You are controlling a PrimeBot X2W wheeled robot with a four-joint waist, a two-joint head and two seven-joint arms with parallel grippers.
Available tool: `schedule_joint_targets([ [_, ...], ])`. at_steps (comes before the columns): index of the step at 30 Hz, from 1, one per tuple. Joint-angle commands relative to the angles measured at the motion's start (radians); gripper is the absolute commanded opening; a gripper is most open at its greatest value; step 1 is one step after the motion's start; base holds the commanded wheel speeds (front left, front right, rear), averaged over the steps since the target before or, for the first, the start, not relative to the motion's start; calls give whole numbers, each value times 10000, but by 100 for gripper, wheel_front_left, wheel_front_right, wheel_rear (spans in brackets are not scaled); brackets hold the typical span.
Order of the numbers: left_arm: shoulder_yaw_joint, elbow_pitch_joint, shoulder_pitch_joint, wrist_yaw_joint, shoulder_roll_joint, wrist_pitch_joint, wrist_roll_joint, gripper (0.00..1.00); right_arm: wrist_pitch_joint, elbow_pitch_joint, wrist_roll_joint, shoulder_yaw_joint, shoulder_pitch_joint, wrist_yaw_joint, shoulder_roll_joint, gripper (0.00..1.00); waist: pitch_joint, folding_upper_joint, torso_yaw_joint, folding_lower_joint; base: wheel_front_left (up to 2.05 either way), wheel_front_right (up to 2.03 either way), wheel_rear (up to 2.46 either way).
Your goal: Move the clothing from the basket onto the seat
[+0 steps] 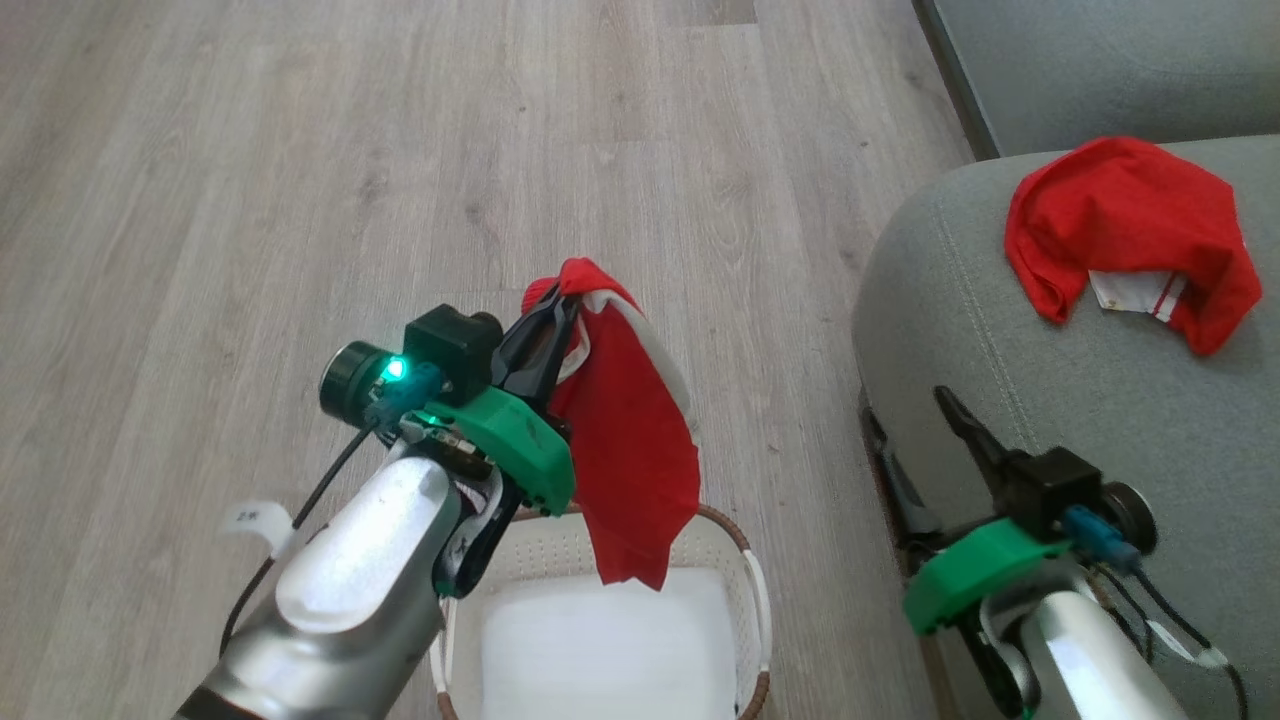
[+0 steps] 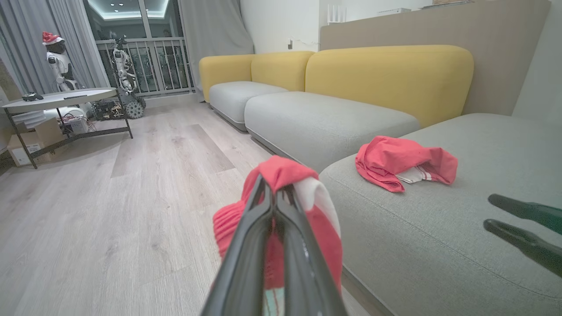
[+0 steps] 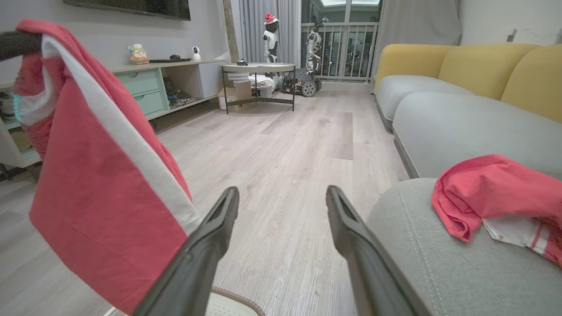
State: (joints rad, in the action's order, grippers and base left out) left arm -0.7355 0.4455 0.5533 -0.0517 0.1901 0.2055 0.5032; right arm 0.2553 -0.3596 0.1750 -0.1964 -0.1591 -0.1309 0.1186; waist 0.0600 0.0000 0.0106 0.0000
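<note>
Right of the wooden floor [image 1: 300, 150], the grey-green seat [image 1: 1000, 330], with one piece of the clothing [image 1: 1130, 220] crumpled on top, white trim showing. Below centre, the cream basket [image 1: 745, 560], brown-rimmed, standing on the floor near the seat. Above the basket, a second red garment [image 1: 630, 440] with a white stripe, hanging free, pinched at its top fold by the left gripper [image 1: 555, 300], fingers pressed together on the cloth. Smallest, the right gripper [image 3: 281, 193], spread wide, holding nothing, by the seat's front corner.

The left gripper [image 1: 560, 300] pinches a red garment [image 1: 630, 440] hanging over the basket [image 1: 757, 600]. A second garment [image 1: 1130, 215] lies on the seat [image 1: 1000, 330]. The right gripper [image 1: 905, 420] is spread.
</note>
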Motion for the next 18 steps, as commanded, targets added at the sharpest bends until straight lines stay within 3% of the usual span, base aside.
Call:
schedule_joint_targets([
  [1, 324, -420, 740, 32, 170, 151, -100, 0, 65, 212, 97, -408, -567, 2, 155, 100, -21, 0, -25, 0, 0, 0, 0],
  [7, 224, -653, 799, 56, 123, 216, -146, 0, 65, -452, 552, -1708, -1559, 2, 515, 100, -78, 0, -103, 0, 0, 0, 0],
  [18, -25, -959, 996, 116, -69, 220, -207, 0, 25, -2637, 2118, -5103, -3971, 2, 1104, 100, -207, 0, -389, 0, 0, 0, 0],
])
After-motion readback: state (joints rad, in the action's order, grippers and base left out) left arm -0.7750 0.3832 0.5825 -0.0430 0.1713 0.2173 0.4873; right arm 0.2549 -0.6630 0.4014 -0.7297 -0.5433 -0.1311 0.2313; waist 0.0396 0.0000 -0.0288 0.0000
